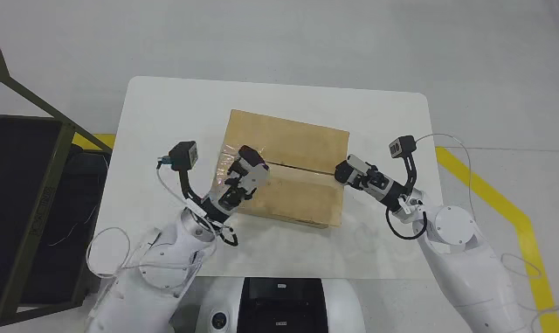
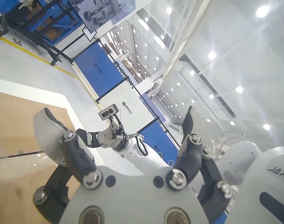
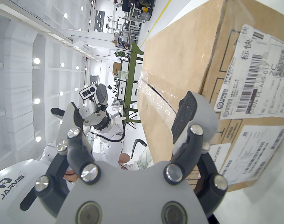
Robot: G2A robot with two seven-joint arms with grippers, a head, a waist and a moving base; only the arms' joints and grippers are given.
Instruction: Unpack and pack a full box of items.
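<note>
Flanking box (image 1: 284, 149): left claw (image 2: 117, 120), right claw (image 3: 130, 108)

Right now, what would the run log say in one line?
cardboard box: closed, taped, on white table | left gripper: open, at one end | right gripper: open, at labelled end

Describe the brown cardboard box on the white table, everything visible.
The brown rectangular cardboard box sits flat on the white table, closed, its two top flaps meeting at a middle seam under clear glossy tape. White printed labels are stuck on the end facing the open right gripper, which is beside that end. The open left gripper is over the top's opposite end. Whether either touches it cannot be told.
</note>
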